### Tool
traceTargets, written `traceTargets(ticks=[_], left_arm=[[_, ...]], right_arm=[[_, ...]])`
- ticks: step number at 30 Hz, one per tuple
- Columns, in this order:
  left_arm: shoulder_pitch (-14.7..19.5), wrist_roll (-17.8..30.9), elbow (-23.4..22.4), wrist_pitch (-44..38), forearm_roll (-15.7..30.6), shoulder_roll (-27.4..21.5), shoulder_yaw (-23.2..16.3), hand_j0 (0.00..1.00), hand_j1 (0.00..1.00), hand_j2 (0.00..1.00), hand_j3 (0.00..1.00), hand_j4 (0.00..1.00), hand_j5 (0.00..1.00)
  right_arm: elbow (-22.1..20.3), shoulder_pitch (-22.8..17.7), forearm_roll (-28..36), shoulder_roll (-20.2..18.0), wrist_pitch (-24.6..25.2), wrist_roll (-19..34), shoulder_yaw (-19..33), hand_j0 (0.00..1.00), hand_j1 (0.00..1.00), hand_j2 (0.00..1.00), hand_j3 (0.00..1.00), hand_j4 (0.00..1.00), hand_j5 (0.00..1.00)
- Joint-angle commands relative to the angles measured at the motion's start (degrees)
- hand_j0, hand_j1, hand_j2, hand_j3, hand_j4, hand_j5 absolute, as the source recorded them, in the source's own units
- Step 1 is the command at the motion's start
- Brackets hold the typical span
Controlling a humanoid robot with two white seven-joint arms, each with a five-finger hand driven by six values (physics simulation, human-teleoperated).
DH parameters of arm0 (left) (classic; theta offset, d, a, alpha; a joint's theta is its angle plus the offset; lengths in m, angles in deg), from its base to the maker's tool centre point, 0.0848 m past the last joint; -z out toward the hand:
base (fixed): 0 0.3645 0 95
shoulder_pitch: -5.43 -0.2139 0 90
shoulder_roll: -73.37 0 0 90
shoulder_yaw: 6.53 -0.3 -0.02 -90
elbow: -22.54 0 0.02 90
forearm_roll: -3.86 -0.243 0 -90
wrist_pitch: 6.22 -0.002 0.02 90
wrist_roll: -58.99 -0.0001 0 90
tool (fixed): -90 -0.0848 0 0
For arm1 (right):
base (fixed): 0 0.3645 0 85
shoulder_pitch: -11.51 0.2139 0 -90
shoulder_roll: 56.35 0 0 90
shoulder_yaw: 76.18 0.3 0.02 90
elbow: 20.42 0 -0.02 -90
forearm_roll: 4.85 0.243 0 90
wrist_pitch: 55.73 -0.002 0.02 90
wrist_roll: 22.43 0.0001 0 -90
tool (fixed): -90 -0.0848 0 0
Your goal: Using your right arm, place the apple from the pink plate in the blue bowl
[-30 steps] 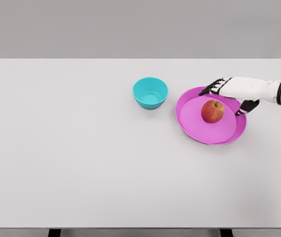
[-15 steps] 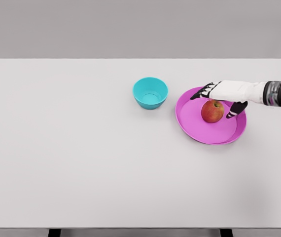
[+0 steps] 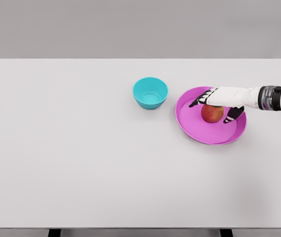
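Observation:
A red apple (image 3: 212, 115) lies on the pink plate (image 3: 192, 129) at the right of the white table. My right hand (image 3: 212, 104) comes in from the right edge and sits low over the apple, hiding its top. The fingers (image 3: 200, 100) reach past the apple's left side and the thumb (image 3: 232, 114) hangs at its right, still spread, so the hand is open around the fruit. The apple rests on the plate. A blue bowl (image 3: 150, 93) stands upright just left of the plate, with nothing in it. My left arm is out of view.
The white table (image 3: 81, 158) spans the whole view, with its front edge along the bottom and a grey wall behind it.
My right hand has slid left and down from the plate's far right rim until it covers the apple. The apple, plate and bowl have not moved.

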Motion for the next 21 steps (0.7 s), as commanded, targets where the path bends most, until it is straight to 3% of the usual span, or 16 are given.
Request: traceTargets(ticks=[1, 7, 13, 21], left_arm=[[0.0, 0.0, 0.0, 0.0, 0.0, 0.0, 0.0, 1.00, 1.00, 1.00, 1.00, 1.00, 1.00], [0.0, 0.0, 0.0, 0.0, 0.0, 0.0, 0.0, 1.00, 1.00, 1.00, 1.00, 1.00, 1.00], [0.0, 0.0, 0.0, 0.0, -0.1, 0.0, 0.0, 1.00, 1.00, 1.00, 1.00, 1.00, 1.00], [0.0, 0.0, 0.0, 0.0, -0.1, 0.0, 0.0, 1.00, 1.00, 1.00, 1.00, 1.00, 1.00]], right_arm=[[-0.1, 0.0, 0.3, 0.0, 0.0, 0.0, -0.3, 0.79, 0.79, 0.79, 0.79, 0.79, 0.79], [-0.2, -0.1, 0.2, -0.1, -0.2, 0.1, -0.4, 0.52, 0.52, 0.52, 0.52, 0.52, 0.52], [-0.5, 0.0, 0.2, -0.2, -0.2, 0.1, -0.8, 0.45, 0.45, 0.45, 0.45, 0.45, 0.45], [-0.6, 1.8, 0.1, -0.1, -0.2, 0.0, -0.2, 0.45, 0.45, 0.45, 0.45, 0.45, 0.45]])
